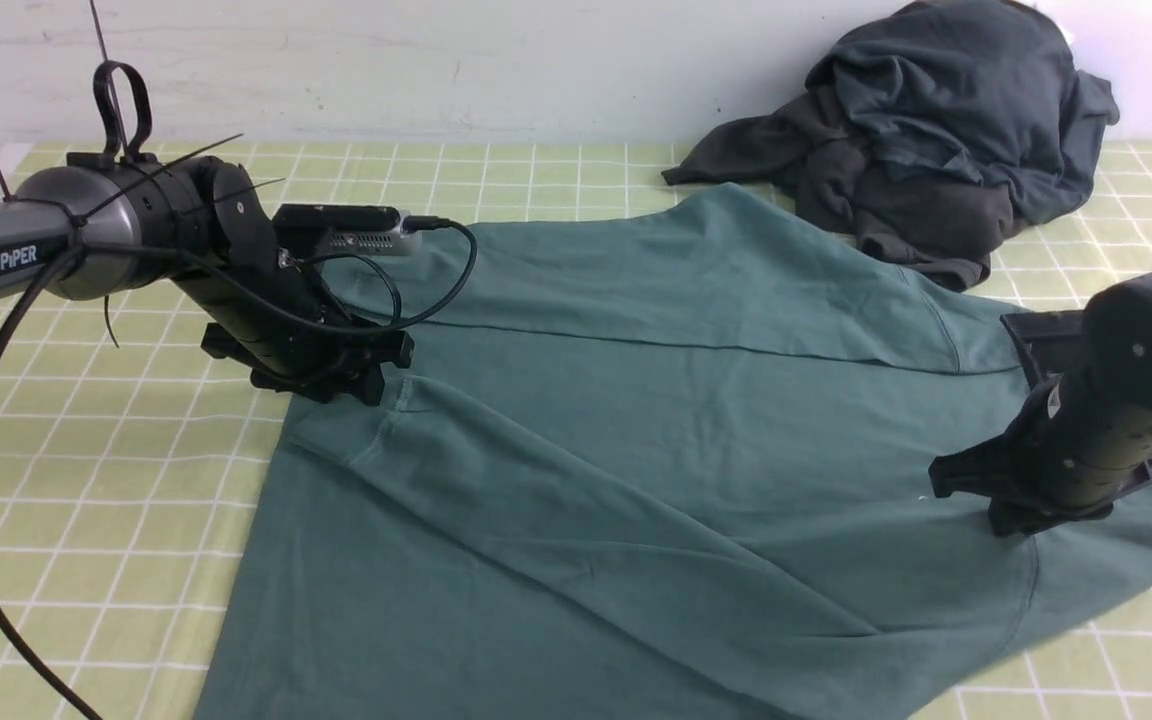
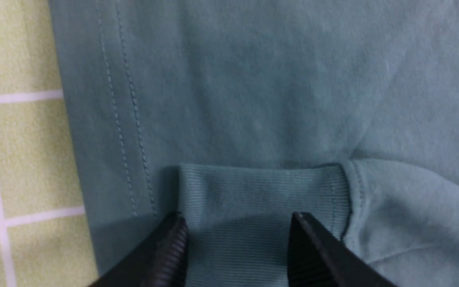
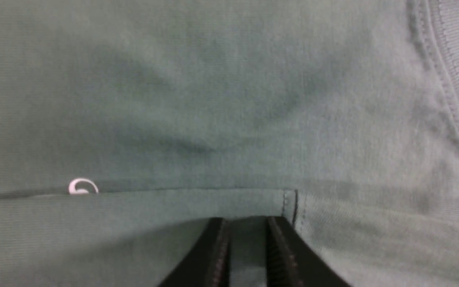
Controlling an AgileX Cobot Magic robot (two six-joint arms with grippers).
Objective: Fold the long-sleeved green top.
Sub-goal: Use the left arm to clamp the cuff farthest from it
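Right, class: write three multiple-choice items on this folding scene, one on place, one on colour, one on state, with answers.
1. Where is the dark grey heap? A near left; B far right; C near middle.
2. The tablecloth is: A yellow-green checked; B plain white; C red.
3. The left gripper is: A shut on a collar; B open over a ribbed cuff; C hidden.
B, beyond the green top's right side; A, white lines on yellow-green; B, jaws apart beside the cuff.

Right tool (image 3: 247, 225) pinching green top (image 3: 213, 99) fold; white mark (image 3: 83, 186) nearby.
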